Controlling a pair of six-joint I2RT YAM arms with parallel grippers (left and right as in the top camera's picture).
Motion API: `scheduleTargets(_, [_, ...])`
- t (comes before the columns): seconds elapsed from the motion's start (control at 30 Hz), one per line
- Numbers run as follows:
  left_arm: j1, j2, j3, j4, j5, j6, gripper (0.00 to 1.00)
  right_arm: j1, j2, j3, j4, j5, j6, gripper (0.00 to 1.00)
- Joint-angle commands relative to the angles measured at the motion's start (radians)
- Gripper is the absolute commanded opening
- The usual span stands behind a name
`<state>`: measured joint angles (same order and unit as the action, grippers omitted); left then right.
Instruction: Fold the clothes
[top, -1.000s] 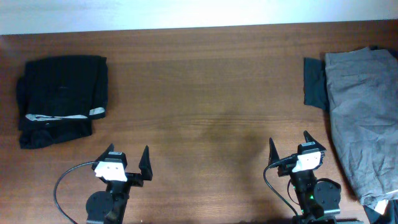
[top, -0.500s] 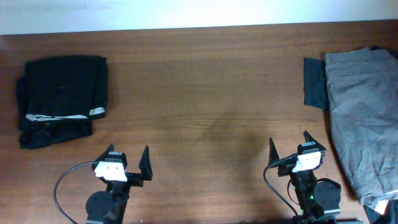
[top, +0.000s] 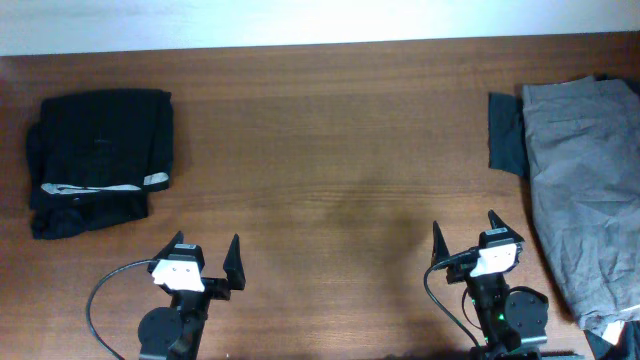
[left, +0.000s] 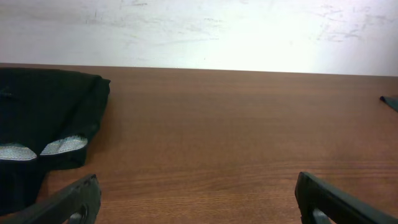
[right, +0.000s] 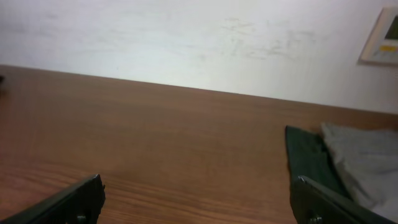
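Nothing moved: left tool (top: 207, 243) and right tool (top: 465, 226) gape empty, black garment (top: 100, 140) left, shorts (top: 580, 170) right.

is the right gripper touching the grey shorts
No, the right gripper stands open and empty, with a gap between it and the grey shorts lying off to its right.

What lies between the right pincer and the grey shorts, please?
Only bare table separates the right pincer from the shorts, as the overhead view shows.

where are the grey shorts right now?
Overhead view: the grey shorts lie at the far right edge of the table, a dark garment against their left side, just right of the right claw.
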<state>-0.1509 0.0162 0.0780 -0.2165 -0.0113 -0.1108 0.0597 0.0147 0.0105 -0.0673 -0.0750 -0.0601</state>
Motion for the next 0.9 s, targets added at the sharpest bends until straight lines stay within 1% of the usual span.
scheduleTargets(0.0, [0.003, -0.011, -0.013, 0.005, 0.011, -0.008, 1.00, 0.005, -0.008, 0.041, -0.009, 0.004, 0.114, 0.99])
scheduleTargets(0.1, [0.003, -0.011, -0.013, 0.005, 0.011, -0.008, 1.00, 0.005, -0.008, 0.135, -0.053, 0.005, 0.179, 0.99])
scheduleTargets(0.23, [0.003, -0.011, -0.013, 0.005, 0.011, -0.008, 1.00, 0.005, 0.024, 0.296, -0.130, 0.010, 0.185, 0.99])
scheduleTargets(0.33, [0.003, -0.011, -0.013, 0.005, 0.011, -0.008, 0.99, 0.005, 0.096, 0.442, -0.213, 0.016, 0.186, 0.99])
scheduleTargets(0.4, [0.003, -0.011, -0.013, 0.005, 0.011, -0.008, 0.99, 0.005, 0.177, 0.577, -0.303, 0.017, 0.206, 0.99])
scheduleTargets(0.5, [0.003, -0.011, -0.013, 0.005, 0.011, -0.008, 0.99, 0.005, 0.331, 0.788, -0.440, 0.017, 0.208, 0.99])
scheduleTargets(0.57, [0.003, -0.011, -0.013, 0.005, 0.011, -0.008, 0.99, 0.005, 0.464, 0.948, -0.541, 0.021, 0.208, 0.99])
scheduleTargets(0.67, [0.003, -0.011, -0.013, 0.005, 0.012, -0.008, 0.99, 0.005, 0.673, 1.185, -0.700, 0.088, 0.205, 0.99])
scheduleTargets(0.77, [0.003, -0.011, -0.013, 0.005, 0.012, -0.008, 0.99, 0.005, 0.876, 1.398, -0.830, 0.143, 0.166, 0.99])
scheduleTargets(0.8, [0.003, -0.011, -0.013, 0.005, 0.011, -0.008, 0.99, 0.005, 0.978, 1.503, -0.901, 0.143, 0.146, 0.99])
scheduleTargets(0.87, [0.003, -0.011, -0.013, 0.005, 0.011, -0.008, 0.99, 0.003, 1.093, 1.625, -0.988, 0.158, 0.139, 0.99])
